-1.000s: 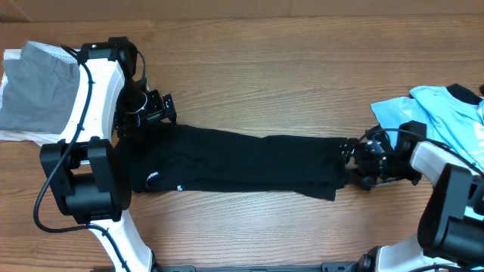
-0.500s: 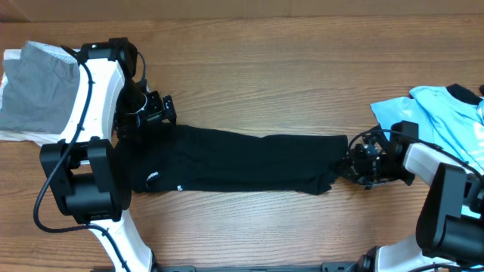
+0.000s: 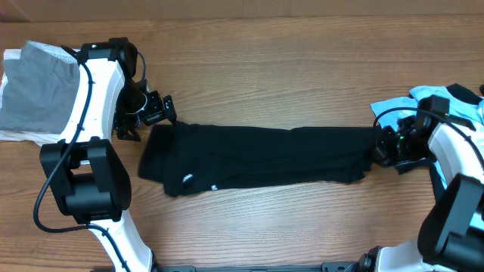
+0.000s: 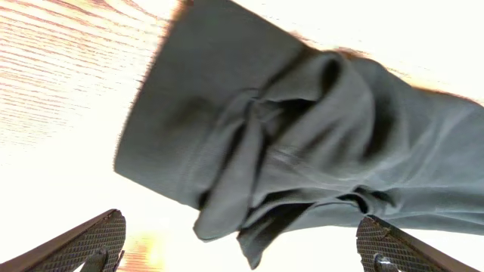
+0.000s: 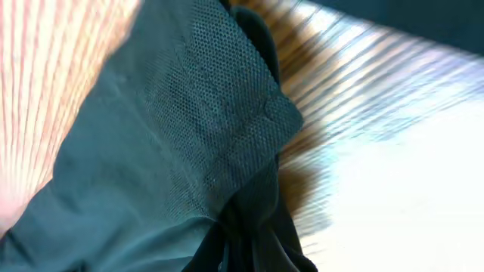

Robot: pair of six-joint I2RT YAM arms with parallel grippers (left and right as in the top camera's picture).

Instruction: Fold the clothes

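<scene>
The black shirt (image 3: 257, 155) lies as a long folded strip across the middle of the table, with a small white print (image 3: 187, 178) near its left end. My right gripper (image 3: 380, 149) is shut on the strip's right end, and in the right wrist view the bunched black cloth (image 5: 249, 234) fills about half the frame. My left gripper (image 3: 147, 119) stands open just off the strip's upper left corner. The left wrist view shows its fingertips (image 4: 94, 240) wide apart, with the crumpled shirt end (image 4: 287, 143) ahead of them, untouched. A light blue shirt (image 3: 446, 106) lies at the right edge.
A grey garment (image 3: 38, 94) rests on white cloth at the far left, behind my left arm. The light blue shirt sits close beside my right arm. Bare wooden table (image 3: 287, 75) stretches behind and in front of the black strip.
My right gripper shut on the black shirt's right end and drew it right. The whole strip slid that way, straightened, and its left end came away from my left arm, which stayed put.
</scene>
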